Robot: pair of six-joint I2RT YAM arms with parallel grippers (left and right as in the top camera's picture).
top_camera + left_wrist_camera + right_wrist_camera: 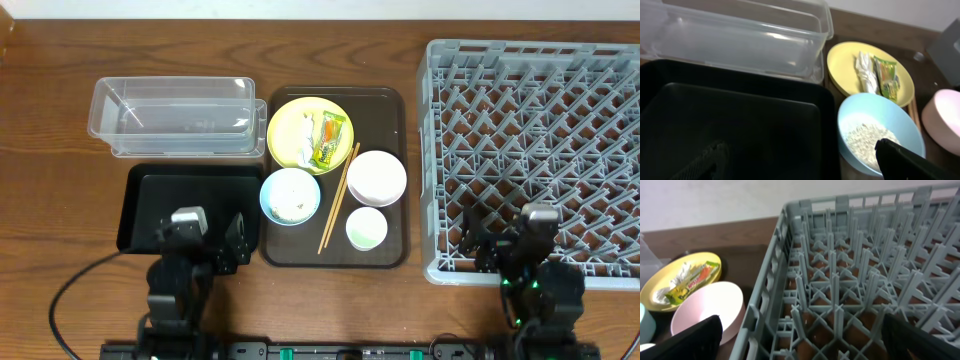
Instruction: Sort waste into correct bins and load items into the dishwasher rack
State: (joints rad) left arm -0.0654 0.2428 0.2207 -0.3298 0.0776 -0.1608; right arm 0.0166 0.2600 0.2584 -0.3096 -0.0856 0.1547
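Observation:
A yellow plate (298, 127) on a dark brown serving tray (394, 110) carries a white tissue (305, 140) and a yellow-green wrapper (329, 139). A light blue bowl (290, 196) holds rice (867, 141). A white bowl (376, 177), a small white cup (366, 229) and wooden chopsticks (338, 197) lie beside them. The clear tub (175, 116) and black tray (190, 205) are at left. The grey rack (535, 150) is at right. My left gripper (203, 240) is open over the black tray's near edge. My right gripper (520, 243) is open over the rack's near edge.
The brown serving tray stands between the two bins and the rack. The wooden table (60, 150) shows at far left and along the front edge. A black cable (80, 290) runs by the left arm's base.

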